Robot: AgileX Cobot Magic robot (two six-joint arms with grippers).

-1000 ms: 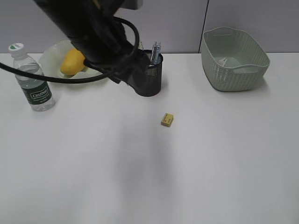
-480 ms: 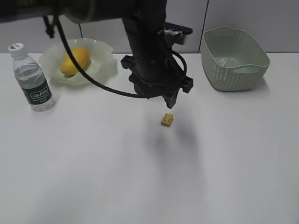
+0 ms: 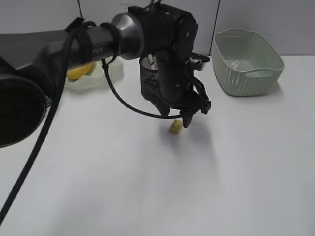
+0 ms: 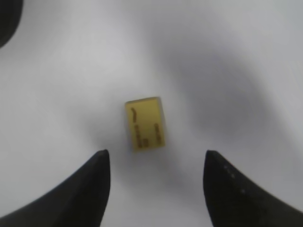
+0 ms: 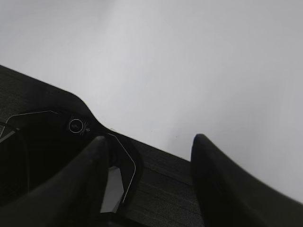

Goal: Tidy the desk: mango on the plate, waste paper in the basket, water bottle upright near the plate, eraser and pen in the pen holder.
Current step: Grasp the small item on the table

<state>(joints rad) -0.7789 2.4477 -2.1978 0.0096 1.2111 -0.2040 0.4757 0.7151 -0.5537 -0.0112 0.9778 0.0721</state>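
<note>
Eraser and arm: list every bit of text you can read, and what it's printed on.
Eraser: dark print runs along its yellow top face, too blurred to read.
Left arm: white letters show on the tube, cut off by a cable; not legible.
Nothing else shows readable text.

From my station I see the eraser point(image 3: 176, 126) lying on the desk point(image 3: 147, 187) in front of the pen holder point(image 3: 147, 78), directly beneath my left gripper point(image 3: 189, 119), with the basket point(image 3: 248, 61) back right and the plate point(image 3: 113, 73) back left.
</note>
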